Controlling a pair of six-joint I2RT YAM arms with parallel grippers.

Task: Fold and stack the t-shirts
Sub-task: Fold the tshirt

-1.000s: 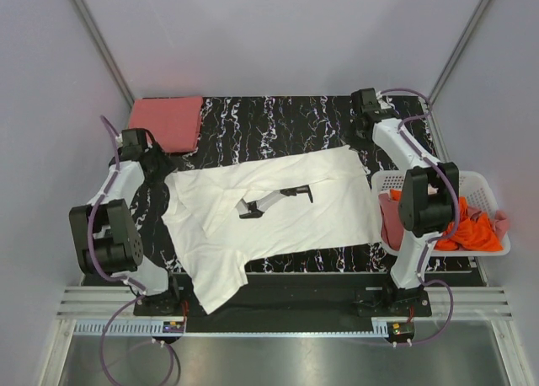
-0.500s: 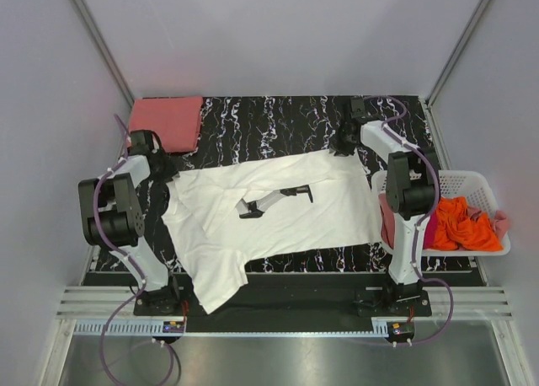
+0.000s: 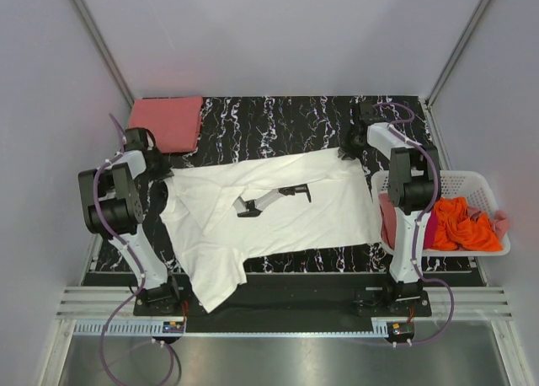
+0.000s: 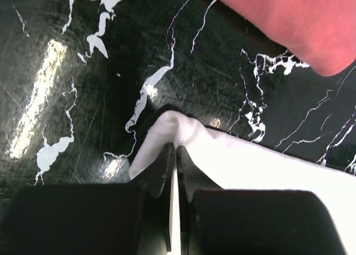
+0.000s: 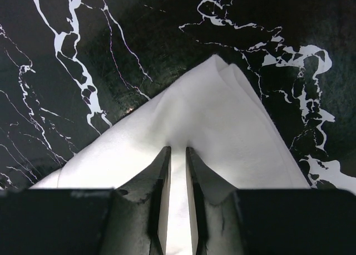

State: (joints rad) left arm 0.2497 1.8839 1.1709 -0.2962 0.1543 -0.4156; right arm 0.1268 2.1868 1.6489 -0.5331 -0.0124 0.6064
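The left pincer is closed flat on a rounded fold at the edge of the white shirt, with a thin sheet of the cloth caught between its two black fingers. Seen from overhead, this pincer sits low at the shirt's left edge, near the far corner. Just beyond it, a folded pink shirt lies on the black marble table, apart from the white cloth.

The right pincer is down on a pointed corner of the white shirt. Its fingers are nearly together and a narrow strip of cloth shows in the gap between them, but I cannot tell whether they are pinching it. The table lies bare around that corner. From above, this pincer is at the shirt's far right corner.

The white shirt is spread across the middle of the table between the two arms, creased and part folded over itself, with one end reaching towards the near edge on the left. The pink shirt sits folded in the far left corner. To the right stands a white basket — an orange shirt is heaped in it, with a magenta one at its left end.
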